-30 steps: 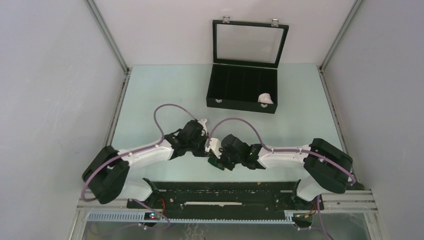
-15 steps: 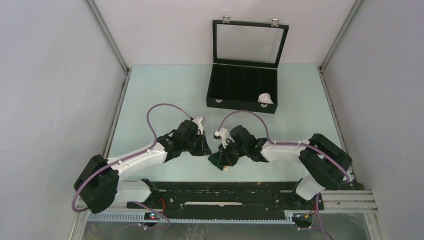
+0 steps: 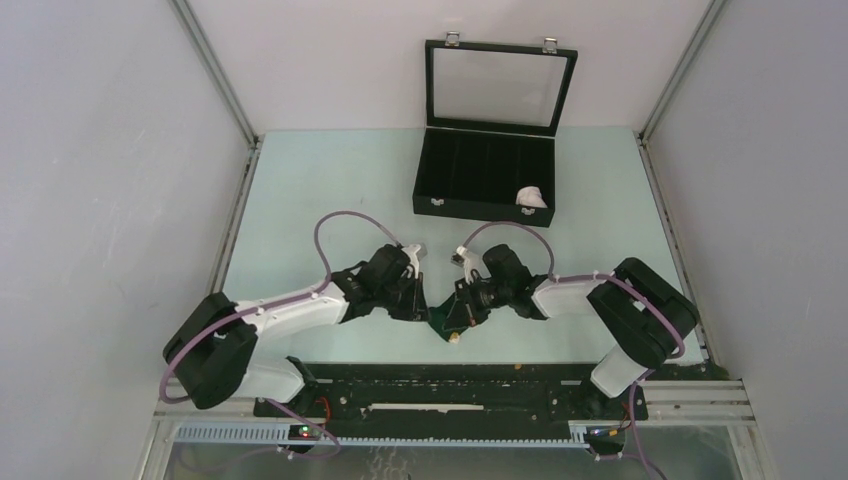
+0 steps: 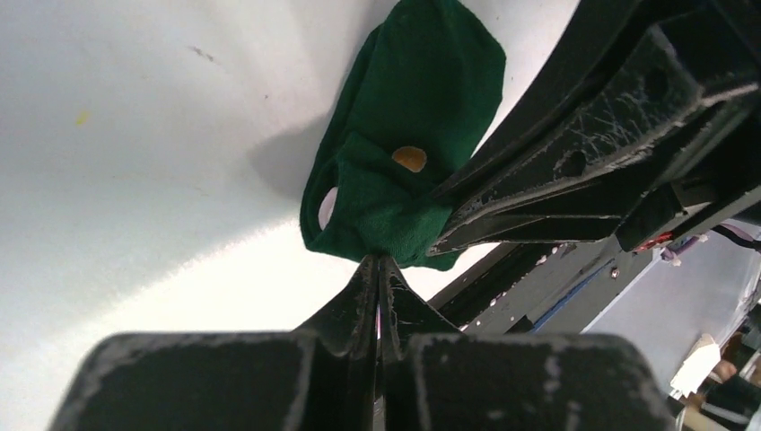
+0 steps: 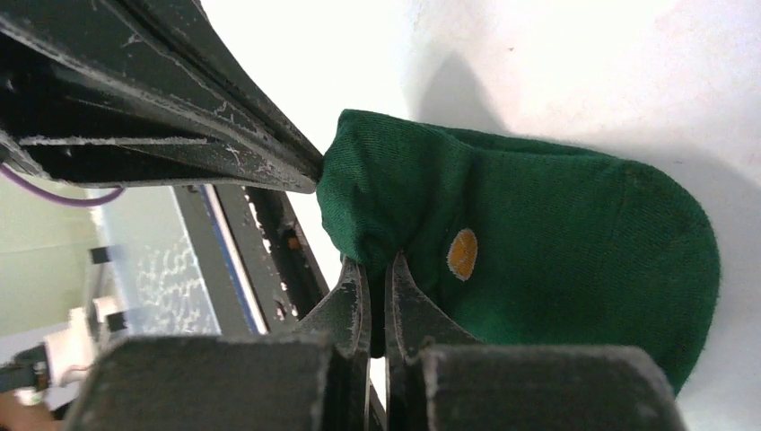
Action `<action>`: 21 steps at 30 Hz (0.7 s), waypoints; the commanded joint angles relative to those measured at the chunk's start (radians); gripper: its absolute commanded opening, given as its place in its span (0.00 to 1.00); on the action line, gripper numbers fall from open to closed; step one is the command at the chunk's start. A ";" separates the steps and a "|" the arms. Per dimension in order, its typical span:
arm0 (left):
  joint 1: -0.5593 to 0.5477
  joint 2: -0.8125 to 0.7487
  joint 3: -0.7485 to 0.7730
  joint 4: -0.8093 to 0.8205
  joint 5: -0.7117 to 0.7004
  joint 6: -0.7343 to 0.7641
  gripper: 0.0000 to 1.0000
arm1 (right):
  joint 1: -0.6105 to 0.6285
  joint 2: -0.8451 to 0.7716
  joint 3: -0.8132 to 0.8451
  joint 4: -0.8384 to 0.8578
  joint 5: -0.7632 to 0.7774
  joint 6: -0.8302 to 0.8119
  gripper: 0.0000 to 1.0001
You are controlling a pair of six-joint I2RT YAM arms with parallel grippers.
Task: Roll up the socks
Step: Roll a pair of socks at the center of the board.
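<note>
**Inspector A:** Top view, green sock (image 3: pixel 441 323)?
**Inspector B:** Mostly covered by left gripper (image 3: pixel 424 308) and right gripper (image 3: pixel 458 308).
**Inspector A:** White sock (image 3: pixel 532 197), in the box (image 3: pixel 480 213)?
**Inspector B:** Too small; shape and markings cannot be made out.

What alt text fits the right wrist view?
A dark green sock with one orange dot is pinched at its folded edge by the right tool. The left tool, closed, nips the same fold from upper left.
</note>
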 commanded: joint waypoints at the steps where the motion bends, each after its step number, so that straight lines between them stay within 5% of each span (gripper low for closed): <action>1: -0.010 0.020 0.092 0.026 0.031 0.036 0.05 | -0.032 0.036 -0.050 -0.022 -0.071 0.103 0.00; 21: -0.032 0.126 0.168 0.010 0.060 0.053 0.04 | -0.084 0.076 -0.144 0.044 -0.002 0.327 0.00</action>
